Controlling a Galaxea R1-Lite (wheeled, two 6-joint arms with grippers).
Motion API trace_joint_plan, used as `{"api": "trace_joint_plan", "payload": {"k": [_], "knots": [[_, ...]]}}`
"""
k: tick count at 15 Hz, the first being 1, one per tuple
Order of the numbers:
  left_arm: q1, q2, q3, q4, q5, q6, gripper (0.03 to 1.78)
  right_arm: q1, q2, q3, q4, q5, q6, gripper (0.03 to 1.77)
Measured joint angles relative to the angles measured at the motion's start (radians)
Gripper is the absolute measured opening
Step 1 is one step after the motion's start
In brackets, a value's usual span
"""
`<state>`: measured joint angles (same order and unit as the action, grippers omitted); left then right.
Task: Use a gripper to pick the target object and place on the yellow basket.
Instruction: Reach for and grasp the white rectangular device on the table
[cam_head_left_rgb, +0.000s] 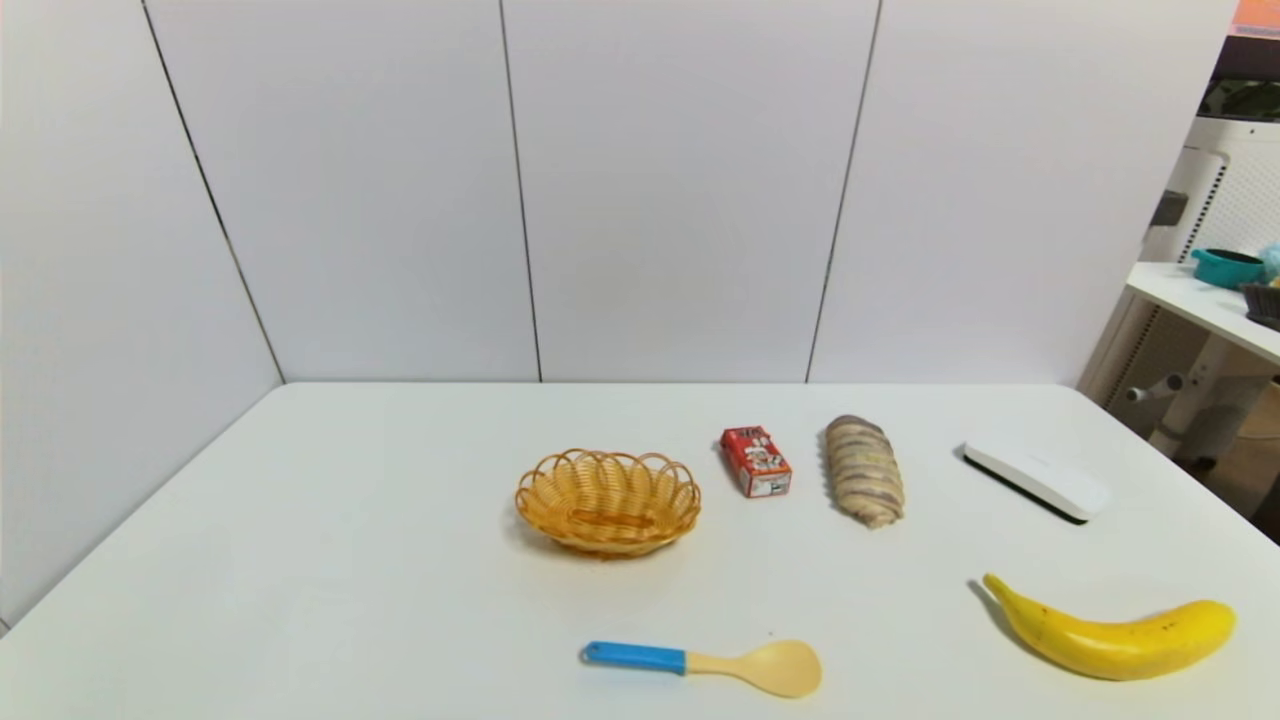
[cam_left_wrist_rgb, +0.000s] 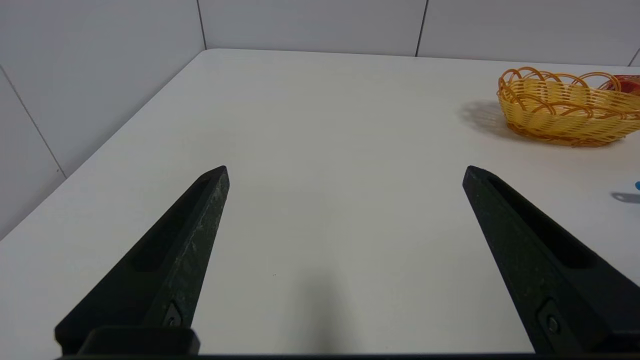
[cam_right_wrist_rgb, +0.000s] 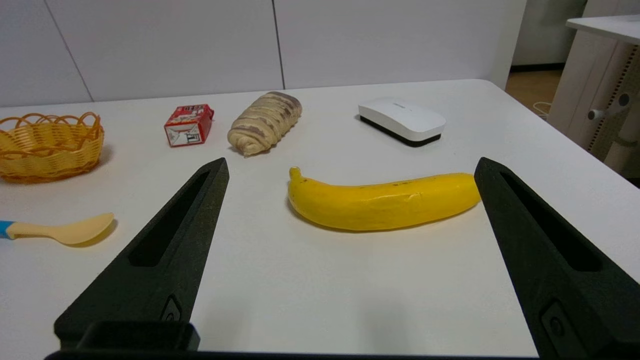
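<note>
— Target object (cam_head_left_rgb: 1038, 481), is that what your right gripper (cam_right_wrist_rgb: 350, 167) is lined up on?

— Not yet. Start at the claw itself: its two black fingers (cam_right_wrist_rgb: 170, 250) are spread wide with nothing between them but bare table (cam_right_wrist_rgb: 310, 290), and the banana (cam_right_wrist_rgb: 382, 200) lies just past the tips, crosswise to them. The white slab with its thin black underside sits beyond the banana, toward the far right of the table, lying flat.

— And the left gripper (cam_left_wrist_rgb: 345, 170)?

— Equally wide apart, holding nothing, parked well above the bare left part of the table (neither arm reaches into the head view). The yellow basket (cam_head_left_rgb: 607, 500) shows off to one side of it, upright, nothing visible inside from here.

— So which step are you in?

— I'd judge the very beginning: nothing grasped, the slab untouched. The right arm looks the better choice, since the slab lies on its side.

— What does the next move ask of you?

— Carry the claw up and over the banana, then come down across the slab's short width. Keep off the striped bread roll (cam_head_left_rgb: 864, 470) and the red carton (cam_head_left_rgb: 756, 461), which stand between the slab and the basket. The blue-handled spoon (cam_head_left_rgb: 705, 665) lies nearer you, clear of that path.
</note>
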<state>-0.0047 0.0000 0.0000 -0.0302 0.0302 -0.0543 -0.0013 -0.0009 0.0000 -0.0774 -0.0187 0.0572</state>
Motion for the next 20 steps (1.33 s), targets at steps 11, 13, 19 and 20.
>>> {"api": "trace_joint_plan", "payload": {"k": [11, 13, 19, 20], "knots": [[0.0, 0.0, 0.0, 0.0, 0.0, 0.0, 1.69, -0.051, 0.757, -0.597, 0.089, -0.013, -0.02, 1.7], [0.0, 0.0, 0.0, 0.0, 0.0, 0.0, 1.69, -0.11, 0.939, -0.789, 0.194, -0.016, -0.105, 1.7], [0.0, 0.0, 0.0, 0.0, 0.0, 0.0, 1.69, -0.275, 1.372, -1.221, 0.588, -0.003, -0.541, 1.7], [0.0, 0.0, 0.0, 0.0, 0.0, 0.0, 1.69, -0.284, 1.425, -1.256, 0.633, -0.002, -0.603, 1.7]]}}
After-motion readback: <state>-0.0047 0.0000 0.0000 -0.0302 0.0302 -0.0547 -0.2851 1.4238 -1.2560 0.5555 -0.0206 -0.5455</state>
